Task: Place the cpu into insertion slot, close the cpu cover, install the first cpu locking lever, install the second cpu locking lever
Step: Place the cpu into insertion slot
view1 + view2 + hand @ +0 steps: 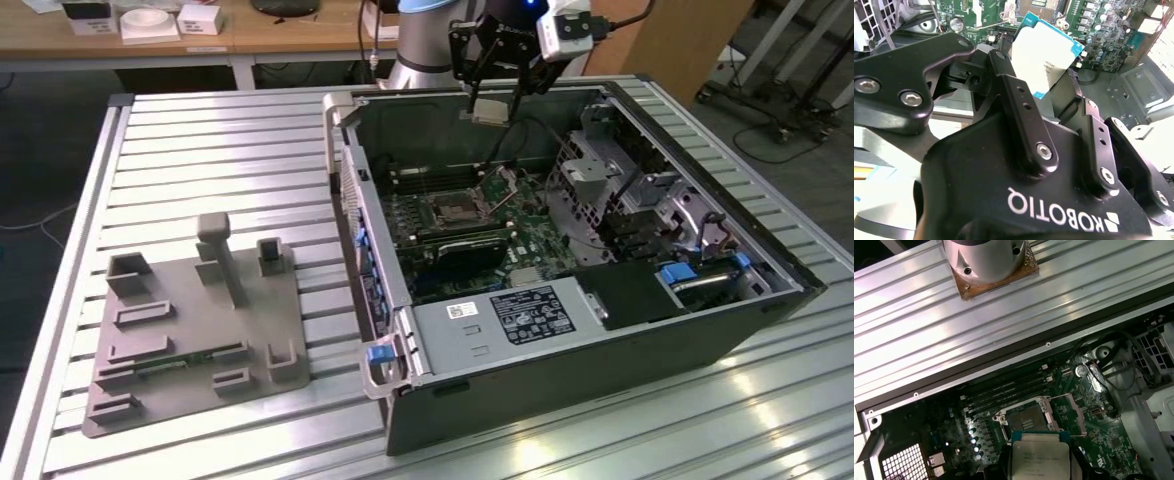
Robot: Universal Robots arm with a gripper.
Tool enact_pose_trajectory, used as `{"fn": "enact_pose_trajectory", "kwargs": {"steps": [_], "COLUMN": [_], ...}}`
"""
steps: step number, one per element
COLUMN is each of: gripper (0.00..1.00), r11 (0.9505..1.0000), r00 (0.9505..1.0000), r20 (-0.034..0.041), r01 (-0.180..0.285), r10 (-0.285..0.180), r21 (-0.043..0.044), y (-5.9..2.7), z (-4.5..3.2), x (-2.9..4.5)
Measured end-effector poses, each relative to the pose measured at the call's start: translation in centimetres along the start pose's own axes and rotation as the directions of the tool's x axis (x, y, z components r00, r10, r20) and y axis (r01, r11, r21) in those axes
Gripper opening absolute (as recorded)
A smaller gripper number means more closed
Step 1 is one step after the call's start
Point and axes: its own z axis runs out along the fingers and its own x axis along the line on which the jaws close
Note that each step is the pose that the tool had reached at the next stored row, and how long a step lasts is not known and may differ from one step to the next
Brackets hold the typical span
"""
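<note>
Exterior view: the arm's jaws hang over the far end of an open computer case (pixel 574 330) that lies on its side on a ribbed metal desk (pixel 200 140). They are clenched on the cpu (pixel 490 110), which is held in the air, clear of the green motherboard (pixel 534 240) below it. In the second wrist view the black fingers (pixel 1019 110) grip the cpu (pixel 1046 50) by two opposite edges, and its pale silvery top faces that camera. The chip is rectangular, with one pair of sides longer. In the first wrist view the cpu (pixel 1040 457) has its metal top towards the camera and its edges turned somewhat from those of the insertion slot (pixel 1026 419). The slot is bare, with a dark centre inside a silvery rim. The cpu cover (pixel 1078 415) is swung open to one side of the slot, and the long memory slots (pixel 1004 390) run along the slot's other side. In the exterior view the insertion slot (pixel 447 210) sits mid-board, well below the chip. A grey moulded fixture tray (pixel 200 320) rests on the desk at the exterior view's left, apart from the case.
</note>
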Motion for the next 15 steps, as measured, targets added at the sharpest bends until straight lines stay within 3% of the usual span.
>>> {"fn": "enact_pose_trajectory", "kwargs": {"steps": [15], "gripper": [0.54], "r11": [0.9999], "r00": [0.9999], "r20": [0.0010], "r01": [-0.011], "r10": [0.011], "r21": [-0.0003], "y": [0.00], "z": [0.00], "x": [0.00]}}
